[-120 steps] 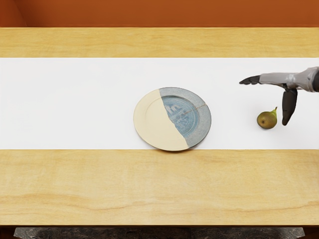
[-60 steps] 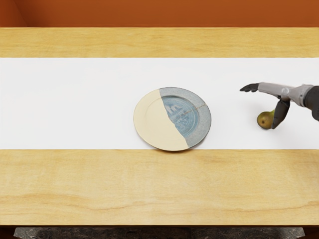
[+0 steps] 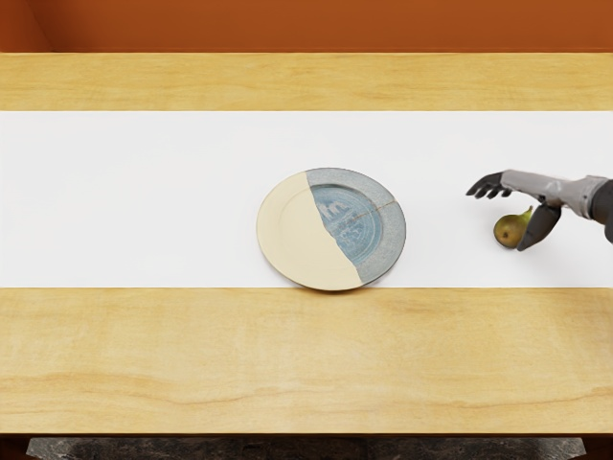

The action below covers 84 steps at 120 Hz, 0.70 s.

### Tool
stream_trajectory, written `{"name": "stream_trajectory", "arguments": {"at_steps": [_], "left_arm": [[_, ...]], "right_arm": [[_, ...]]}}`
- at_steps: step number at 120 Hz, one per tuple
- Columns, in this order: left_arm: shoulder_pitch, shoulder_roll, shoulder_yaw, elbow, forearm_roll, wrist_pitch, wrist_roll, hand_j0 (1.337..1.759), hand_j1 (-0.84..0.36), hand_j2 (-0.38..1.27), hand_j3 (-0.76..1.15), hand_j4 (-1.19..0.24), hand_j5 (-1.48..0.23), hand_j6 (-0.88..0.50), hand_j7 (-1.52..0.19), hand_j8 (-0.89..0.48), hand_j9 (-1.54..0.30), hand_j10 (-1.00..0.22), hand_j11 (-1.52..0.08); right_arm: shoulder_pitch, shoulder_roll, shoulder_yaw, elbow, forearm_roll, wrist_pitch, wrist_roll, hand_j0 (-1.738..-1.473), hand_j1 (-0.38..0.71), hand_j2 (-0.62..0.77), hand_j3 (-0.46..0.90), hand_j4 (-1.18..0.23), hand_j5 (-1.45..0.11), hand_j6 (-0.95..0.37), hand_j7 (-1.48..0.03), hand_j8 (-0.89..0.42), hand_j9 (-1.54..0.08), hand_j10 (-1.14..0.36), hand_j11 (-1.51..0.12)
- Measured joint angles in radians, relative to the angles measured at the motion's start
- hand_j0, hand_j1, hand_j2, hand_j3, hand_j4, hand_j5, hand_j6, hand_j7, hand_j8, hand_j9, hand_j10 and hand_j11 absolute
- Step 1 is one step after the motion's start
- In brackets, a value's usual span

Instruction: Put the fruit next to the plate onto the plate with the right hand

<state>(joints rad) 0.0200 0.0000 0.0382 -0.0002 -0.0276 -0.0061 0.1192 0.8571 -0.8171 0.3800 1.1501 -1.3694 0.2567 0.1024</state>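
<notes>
Pear point(image 3: 512, 231) lies on the white runner point(image 3: 144, 192), well right of the plate point(image 3: 287, 240), long axis tilted, stem toward the upper right. Right hand point(image 3: 533, 195) hovers over it, fingers loosely spread, thumb just beside the fruit.

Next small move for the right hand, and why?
Probably lower slightly and close the right hand on the pear: its thumb sits at the pear's right side, fingers beyond it, nothing gripped yet. The pear lies on the white cloth, apart from the plate.
</notes>
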Motion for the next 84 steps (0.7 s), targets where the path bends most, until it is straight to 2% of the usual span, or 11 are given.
{"name": "stream_trajectory", "arguments": {"at_steps": [84], "left_arm": [[0.0,0.0,0.0,0.0,0.0,0.0,0.0,1.658,0.35,0.0,0.0,0.0,0.0,0.0,0.0,0.0,0.0,0.0,0.0]], "right_arm": [[-0.066,0.0,0.001,-0.011,0.023,-0.101,0.0,-1.658,0.09,-0.07,0.0,-0.37,-0.48,-0.38,-0.48,-0.37,-0.48,-0.37,-0.48]]}}
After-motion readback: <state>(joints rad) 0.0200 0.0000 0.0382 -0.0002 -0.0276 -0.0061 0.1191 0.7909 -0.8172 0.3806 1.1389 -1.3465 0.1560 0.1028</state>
